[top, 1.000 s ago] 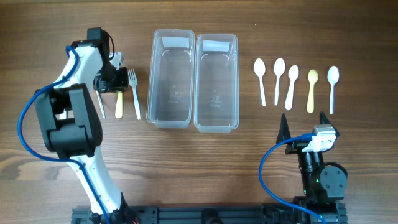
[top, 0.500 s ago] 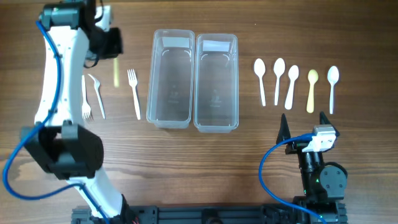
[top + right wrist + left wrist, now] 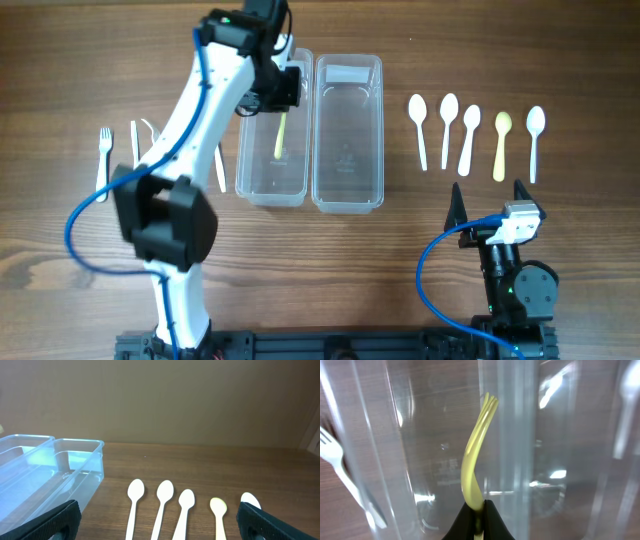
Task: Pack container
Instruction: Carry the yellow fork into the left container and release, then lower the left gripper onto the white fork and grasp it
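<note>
Now, a slim, curved pale-yellow fork, handle tight in the closed left tool, over the clear container.

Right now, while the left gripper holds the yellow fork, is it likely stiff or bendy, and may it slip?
The yellow fork looks like thin plastic, so it is probably light and slightly bendy. The left gripper pinches it only near the neck, so it could pivot or slip.

White arms, black joints, blue cables, pointed black tool fingers
</note>
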